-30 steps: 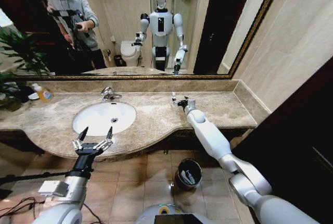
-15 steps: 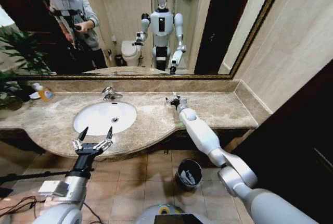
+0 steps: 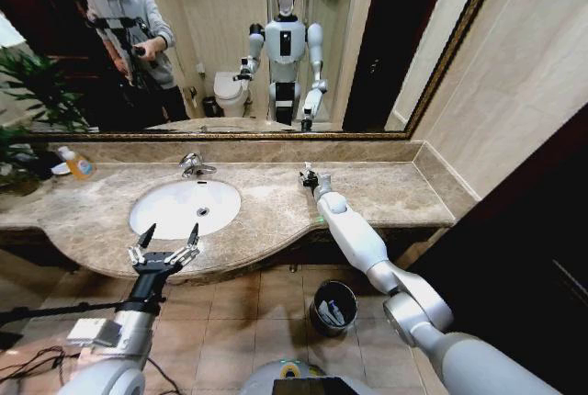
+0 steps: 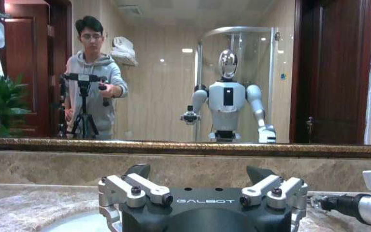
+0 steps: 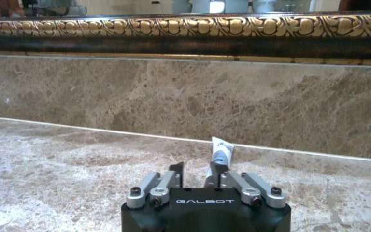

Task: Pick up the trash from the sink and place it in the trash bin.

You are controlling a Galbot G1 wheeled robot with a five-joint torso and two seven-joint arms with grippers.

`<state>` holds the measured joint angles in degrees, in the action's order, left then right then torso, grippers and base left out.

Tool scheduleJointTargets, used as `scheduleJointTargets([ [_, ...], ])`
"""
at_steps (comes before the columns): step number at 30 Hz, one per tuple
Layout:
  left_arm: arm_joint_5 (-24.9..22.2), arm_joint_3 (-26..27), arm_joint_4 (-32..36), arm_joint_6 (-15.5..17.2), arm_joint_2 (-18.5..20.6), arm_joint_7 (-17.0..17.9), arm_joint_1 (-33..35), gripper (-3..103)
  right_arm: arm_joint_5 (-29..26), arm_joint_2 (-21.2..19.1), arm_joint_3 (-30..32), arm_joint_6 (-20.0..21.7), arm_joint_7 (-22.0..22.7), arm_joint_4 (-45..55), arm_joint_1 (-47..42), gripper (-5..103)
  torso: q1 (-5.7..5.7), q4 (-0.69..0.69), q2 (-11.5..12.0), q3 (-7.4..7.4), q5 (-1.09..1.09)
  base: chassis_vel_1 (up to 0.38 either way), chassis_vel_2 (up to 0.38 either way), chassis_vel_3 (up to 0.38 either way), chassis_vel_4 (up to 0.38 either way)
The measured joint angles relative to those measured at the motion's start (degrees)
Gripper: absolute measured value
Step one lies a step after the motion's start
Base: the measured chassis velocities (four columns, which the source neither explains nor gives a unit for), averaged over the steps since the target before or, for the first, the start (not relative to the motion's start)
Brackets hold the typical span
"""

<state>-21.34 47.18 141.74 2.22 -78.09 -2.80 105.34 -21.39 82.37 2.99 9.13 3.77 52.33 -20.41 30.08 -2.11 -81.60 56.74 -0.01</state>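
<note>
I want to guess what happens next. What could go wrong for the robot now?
The right pincer is still closing around just one end of a small white tube on the marble counter, so it might slip out. The trash bin sits low on the floor with a small opening, so a drop could miss. The left pincer hangs open by the sink.

Right arm: stretched fully forward, right claw (image 3: 307,174) at its far end, fingers still closing on a small white tube (image 5: 221,152) that sticks up past the tips. Left arm: bent low, left claw (image 3: 166,242) raised, fingers spread wide, holding nothing.

Bin contents (image 3: 334,310) too small to tell; tube (image 5: 221,152) base hidden behind jaws.
</note>
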Motion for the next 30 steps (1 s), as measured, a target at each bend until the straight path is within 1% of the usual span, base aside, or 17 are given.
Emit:
scheduleJointTargets([
  [1,0.0,0.0,0.0,0.0,0.0,0.0,0.0,100,0.1,0.0,0.0,-0.1,0.0,-0.3,-0.1,21,0.0,0.0,0.0,0.01,0.02,0.0,0.0,0.0,0.0],
  [2,0.0,0.0,0.0,0.0,0.0,0.0,0.0,100,0.2,0.0,0.0,-0.2,0.0,-0.4,-0.1,21,0.01,0.0,0.0,0.01,0.02,0.0,0.0,0.0,0.0],
  [3,0.0,0.0,0.0,0.0,0.0,0.0,0.0,100,0.3,0.0,0.1,-0.3,0.0,-0.6,-0.1,10,0.0,0.0,0.0,0.0,0.01,0.0,0.0,0.0,0.0],
  [5,0.0,0.0,0.0,0.0,0.0,0.0,0.0,100,0.3,-0.1,0.1,-0.4,-0.1,-0.7,-0.1,10,0.0,0.0,0.0,0.0,0.01,0.0,0.0,0.0,0.0],
  [6,0.0,0.0,0.0,0.0,0.0,0.0,0.0,100,0.3,-0.2,0.1,-0.5,-0.1,-0.8,-0.1,5,0.0,0.0,0.0,0.0,0.01,0.0,0.0,0.0,0.0],
  [7,0.0,0.0,0.0,0.0,0.0,0.0,0.0,100,0.2,-0.4,0.2,-0.7,-0.1,-0.8,-0.1,2,0.01,0.0,0.0,0.01,0.02,0.0,0.0,0.0,0.0],
  [10,0.0,0.0,0.0,0.0,0.0,0.0,0.0,100,-0.9,-1.2,0.3,-0.7,-0.2,1.1,-0.8,0,0.0,0.0,0.0,0.01,0.01,0.0,0.0,0.0,0.0],
  [14,0.0,0.0,0.0,0.0,0.0,0.0,0.0,100,-3.1,-3.4,0.7,-1.5,-0.7,5.3,-1.4,0,0.0,0.0,0.0,0.0,0.0,0.0,0.0,0.0,0.0],
  [17,0.0,0.0,0.0,0.0,0.0,0.0,0.0,100,-3.1,-4.2,1.2,-1.8,-1.0,4.6,-0.2,0,0.0,0.01,0.0,0.0,0.0,0.0,0.0,0.0,0.0],
  [20,0.0,0.0,0.0,0.0,0.0,0.0,0.0,100,-3.2,-4.8,1.9,-2.2,-1.3,1.8,1.4,15,0.0,0.01,0.0,0.0,0.01,0.0,0.0,0.0,0.0],
  [21,0.0,0.0,0.0,0.0,0.0,0.0,0.0,100,-3.2,-4.8,1.9,-2.2,-1.3,1.8,1.4,15,0.0,0.01,0.0,0.0,0.01,0.0,0.0,0.0,0.0],
  [22,0.0,0.0,0.0,0.0,0.0,0.0,0.0,100,-3.3,-4.9,2.0,-2.4,-1.5,0.9,1.8,21,0.01,0.01,0.0,0.01,0.02,0.0,0.0,0.0,0.0],
  [23,0.0,0.0,0.0,0.0,0.0,0.0,0.0,100,-3.3,-4.9,2.1,-2.5,-1.6,0.2,2.1,21,0.01,0.01,0.0,0.01,0.02,0.0,0.0,0.0,0.0],
  [25,0.0,0.0,0.0,0.0,0.0,0.0,0.0,100,-2.7,-4.6,2.4,-3.4,-2.1,-2.1,2.9,32,0.0,0.01,0.0,0.01,0.01,0.0,0.0,0.0,0.0],
  [26,0.0,0.0,0.0,0.0,0.0,0.0,0.0,100,-2.7,-4.6,2.4,-3.4,-2.1,-2.1,2.9,32,0.0,0.01,0.0,0.01,0.01,0.0,0.0,0.0,0.0],
  [29,0.0,0.0,0.0,0.0,0.0,0.0,0.0,100,-2.1,-4.3,2.4,-3.9,-2.4,-4.2,3.6,48,0.0,0.0,0.0,0.0,0.0,0.0,0.0,0.0,0.0],
  [30,0.0,0.0,0.0,0.0,0.0,0.0,0.0,100,-2.1,-4.3,2.4,-3.9,-2.4,-4.2,3.6,48,0.0,0.0,0.0,0.0,0.0,0.0,0.0,0.0,0.0],
])
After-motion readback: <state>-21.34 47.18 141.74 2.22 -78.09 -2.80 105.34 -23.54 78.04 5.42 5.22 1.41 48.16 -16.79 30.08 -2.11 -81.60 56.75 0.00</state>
